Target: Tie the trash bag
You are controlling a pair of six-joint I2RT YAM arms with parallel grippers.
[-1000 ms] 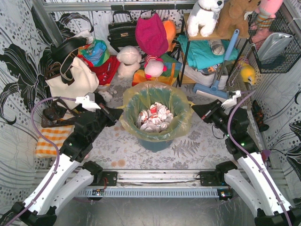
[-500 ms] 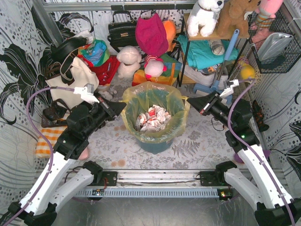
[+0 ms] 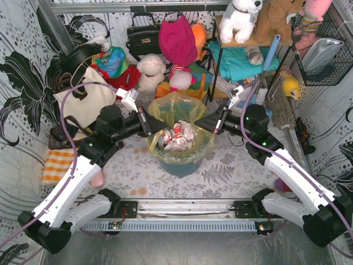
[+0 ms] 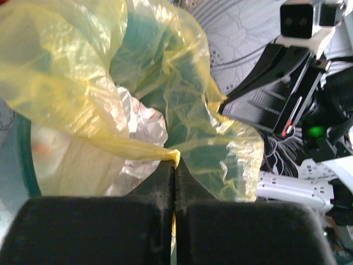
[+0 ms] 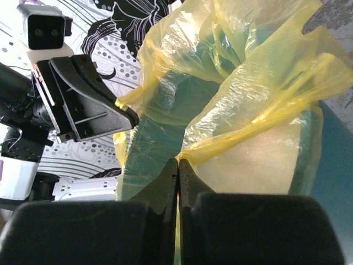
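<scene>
The trash bag (image 3: 182,118), thin translucent yellow-green plastic, lines a round teal bin (image 3: 182,165) at the table's middle, with crumpled white-and-red paper (image 3: 177,138) inside. My left gripper (image 3: 153,128) is shut on the bag's left rim; in the left wrist view the plastic (image 4: 83,66) is pinched at the fingertips (image 4: 175,160). My right gripper (image 3: 205,122) is shut on the bag's right rim; in the right wrist view a yellow fold (image 5: 265,118) runs out from the closed tips (image 5: 178,161). Both rims are lifted above the bin and drawn inward.
A cream tote with black straps (image 3: 83,96) stands back left. Plush toys (image 3: 151,72), a black handbag (image 3: 143,36) and a shelf (image 3: 242,55) crowd the back. An orange checked cloth (image 3: 58,165) lies left. A wire basket (image 3: 320,49) hangs right.
Both grippers have moved up and inward, still shut on the bag's rim. The rim has been pulled up and inward, narrowing the bag's mouth.
</scene>
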